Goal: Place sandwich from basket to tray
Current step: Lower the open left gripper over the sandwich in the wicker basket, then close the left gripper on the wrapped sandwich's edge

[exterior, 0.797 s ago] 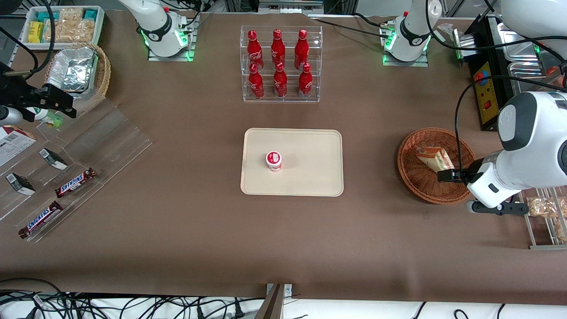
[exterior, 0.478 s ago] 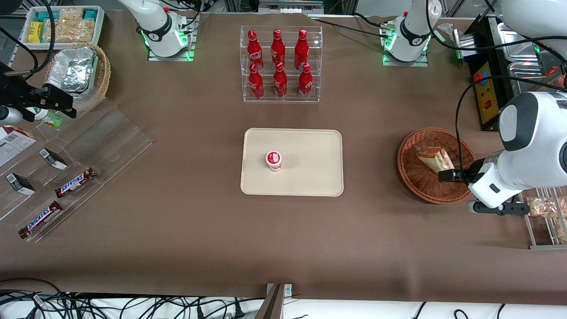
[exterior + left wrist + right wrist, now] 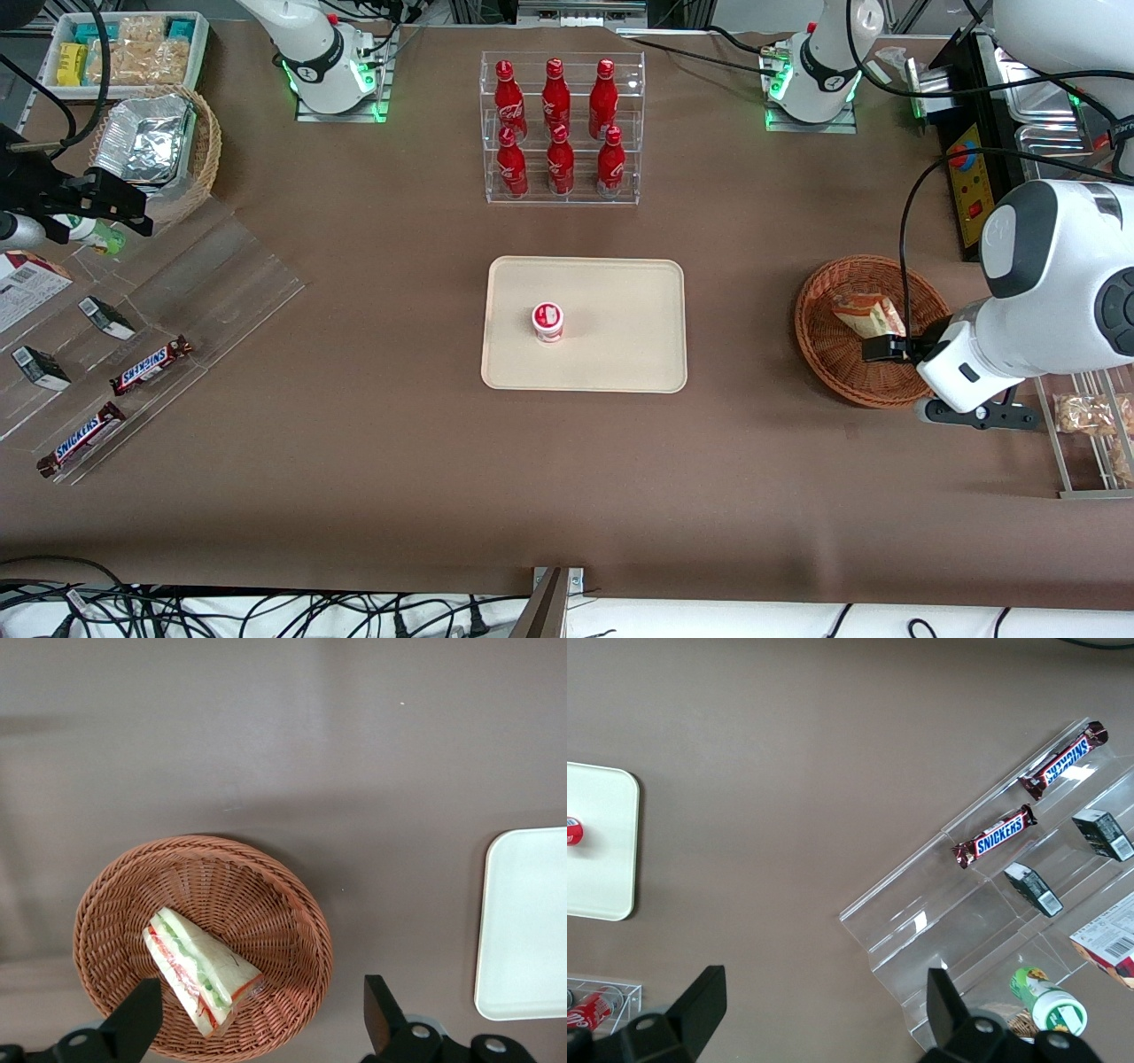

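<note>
- High over the basket (image 3: 828, 354), at its edge nearer the front camera and toward the working arm's end of the table: the gripper (image 3: 883, 348), fingers (image 3: 133, 1020) spread wide, gripping nothing.
- Seen clearly only from the left wrist view: that wide spread, with one end of the sandwich (image 3: 202, 980) appearing between the two fingers. From the front, just a dark tip at the sandwich's nearer end, though well above it.
- Inside the basket, flat on the weave: the sandwich, white bread with green and red filling layers along its long edge, legible in the wrist view but only a pale wedge from the front.
- In the middle of the front frame, well apart from the basket: the tray (image 3: 620, 354), flat on the brown table (image 3: 399, 478).
- On the tray, nearer its end toward the parked arm: a small cup with a red-and-white lid (image 3: 548, 322), upright. Shown in the front and right wrist views, not in the left wrist view, where only one bare end of the tray appears.
- Above the tray in the front frame, farther from the camera: a clear rack of six red bottles (image 3: 560, 128).
- Toward the parked arm's end, sharpest in the right wrist view: chocolate bars (image 3: 994, 835) on a clear stepped stand (image 3: 939, 930).
</note>
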`<state>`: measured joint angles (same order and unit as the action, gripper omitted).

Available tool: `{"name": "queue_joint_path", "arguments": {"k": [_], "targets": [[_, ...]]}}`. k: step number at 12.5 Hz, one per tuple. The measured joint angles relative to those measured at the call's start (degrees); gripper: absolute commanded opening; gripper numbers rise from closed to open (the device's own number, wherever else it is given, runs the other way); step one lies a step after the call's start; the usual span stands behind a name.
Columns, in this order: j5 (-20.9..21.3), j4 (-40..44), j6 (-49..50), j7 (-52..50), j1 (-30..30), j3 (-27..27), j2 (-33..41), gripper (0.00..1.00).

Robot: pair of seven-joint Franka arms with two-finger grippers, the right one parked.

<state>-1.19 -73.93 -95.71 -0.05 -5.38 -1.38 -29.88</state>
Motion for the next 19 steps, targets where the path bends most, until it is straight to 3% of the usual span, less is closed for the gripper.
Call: {"name": "queue_joint_path", "arguments": {"k": [3,8,14,17,19], "targets": [[0.04,0.01,0.03,-1.07,1.24,-0.89,0.02,1.00],[-1.32,-3.83,-0.51,-7.91,9.93,-1.27,3.11,1.00],[-1.32,-40.28,-30.05,-23.14,9.48,-0.86,17.00,1.00],[-1.32,-51.59,-41.52,-31.42,9.43,-0.56,20.09,1.00],[-1.12,-54.65,-44.57,-37.09,9.02,0.92,20.64,1.00]]}}
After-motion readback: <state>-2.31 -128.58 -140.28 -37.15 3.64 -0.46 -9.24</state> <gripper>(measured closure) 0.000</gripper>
